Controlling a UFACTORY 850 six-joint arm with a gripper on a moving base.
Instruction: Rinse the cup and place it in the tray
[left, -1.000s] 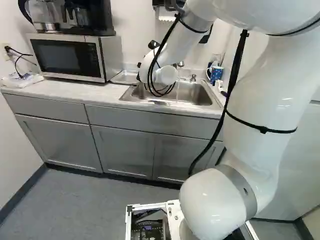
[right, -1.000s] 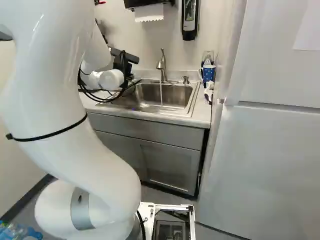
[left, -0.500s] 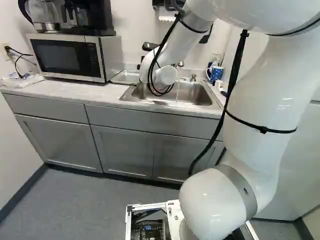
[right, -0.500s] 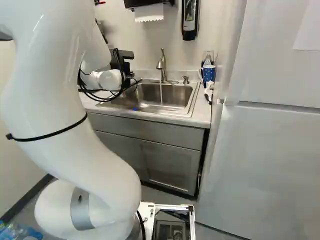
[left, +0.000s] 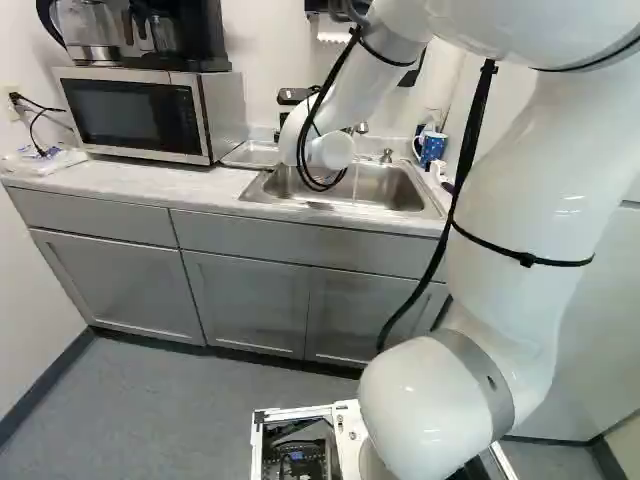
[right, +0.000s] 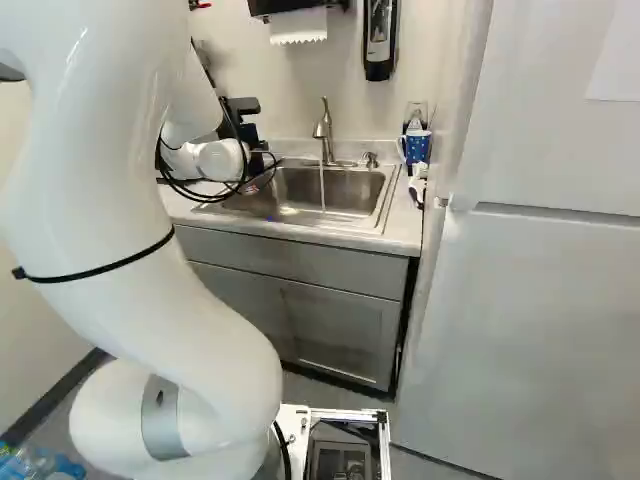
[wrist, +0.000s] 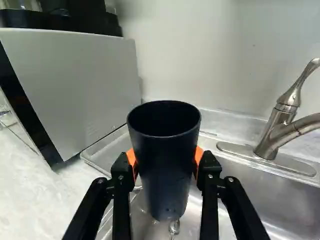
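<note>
The black gripper (right: 243, 122) shows in part beyond the arm's wrist in the right base view, its fingertips hidden there. In the wrist view the gripper (wrist: 165, 162) is shut on a dark cup (wrist: 164, 170), an orange pad against each side. The cup's mouth is up, and a water drop hangs under its base. A shallow metal tray (wrist: 102, 145) lies behind the cup, between the microwave and the sink basin. Water runs from the faucet (right: 323, 130) into the sink (right: 345, 190), to one side of the cup.
The microwave (left: 135, 113) stands beside the tray, with a coffee maker (left: 170, 35) on top. A blue patterned mug (right: 416, 147) is at the counter's far corner, near the soap dispenser (right: 380, 38). The fridge (right: 540, 320) rises right of the counter.
My wrist has turned, so the black gripper parts that slanted earlier now stand more level in both base views. The rest of the arm and the base have held still.
</note>
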